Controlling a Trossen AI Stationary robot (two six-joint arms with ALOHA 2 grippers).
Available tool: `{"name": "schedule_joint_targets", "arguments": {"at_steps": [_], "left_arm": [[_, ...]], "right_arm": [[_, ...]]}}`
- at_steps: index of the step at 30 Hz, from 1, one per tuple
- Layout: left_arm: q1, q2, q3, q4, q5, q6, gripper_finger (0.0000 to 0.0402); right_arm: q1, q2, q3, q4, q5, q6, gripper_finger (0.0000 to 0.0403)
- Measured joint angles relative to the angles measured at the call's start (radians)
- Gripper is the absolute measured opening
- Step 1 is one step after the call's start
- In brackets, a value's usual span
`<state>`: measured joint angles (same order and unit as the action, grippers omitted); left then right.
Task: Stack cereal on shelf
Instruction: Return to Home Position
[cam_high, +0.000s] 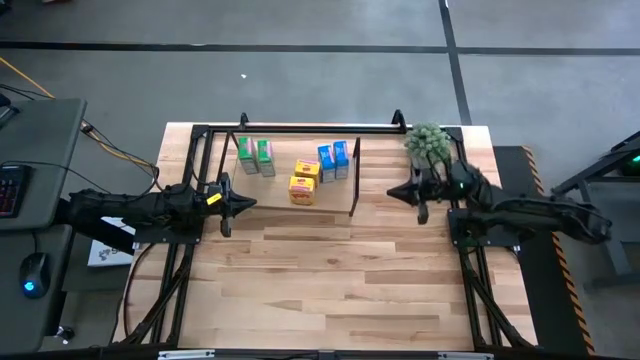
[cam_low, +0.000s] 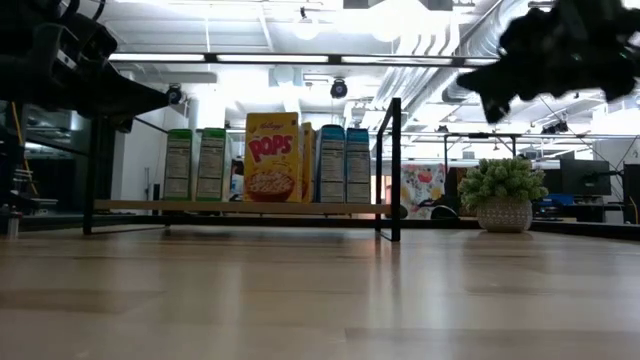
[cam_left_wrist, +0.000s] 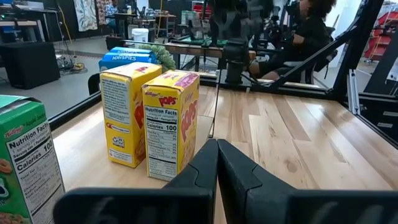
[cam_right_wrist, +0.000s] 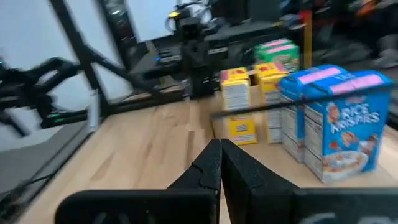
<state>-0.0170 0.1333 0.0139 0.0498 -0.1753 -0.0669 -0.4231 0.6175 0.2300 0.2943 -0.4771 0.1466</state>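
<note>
The left gripper (cam_high: 243, 203) at centre-left and the right gripper (cam_high: 392, 192) at centre-right are both empty and pinched closed, flanking the shelf (cam_high: 275, 196) of cereal boxes (cam_high: 303, 188).

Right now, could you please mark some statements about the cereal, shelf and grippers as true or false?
1. Two green boxes stand on the shelf. True.
2. The left gripper holds a yellow box. False: it is shut and empty; the yellow boxes stand on the shelf.
3. The plant sits on the shelf. False: it stands on the table, beyond the shelf's end.
4. The right gripper is shut and empty. True.
</note>
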Motion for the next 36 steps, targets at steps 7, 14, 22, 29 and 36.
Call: {"name": "schedule_joint_targets", "arguments": {"at_steps": [7, 14, 22, 29, 36], "left_arm": [[0.000, 0.000, 0.000, -0.001, 0.000, 0.000, 0.0003], [0.000, 0.000, 0.000, -0.001, 0.000, 0.000, 0.0003], [0.000, 0.000, 0.000, -0.001, 0.000, 0.000, 0.0003], [0.000, 0.000, 0.001, -0.001, 0.000, 0.000, 0.0003], [0.000, 0.000, 0.001, -0.001, 0.000, 0.000, 0.0003]], "right_arm": [[0.244, -0.070, -0.160, 0.132, 0.376, 0.006, 0.0000], [0.323, -0.070, -0.162, 0.067, 0.347, -0.085, 0.0000], [0.329, -0.075, -0.199, 0.122, 0.304, -0.128, 0.0000], [0.325, -0.075, -0.220, 0.133, 0.315, -0.154, 0.0000], [0.325, -0.075, -0.220, 0.048, 0.315, -0.155, 0.0000]]}}
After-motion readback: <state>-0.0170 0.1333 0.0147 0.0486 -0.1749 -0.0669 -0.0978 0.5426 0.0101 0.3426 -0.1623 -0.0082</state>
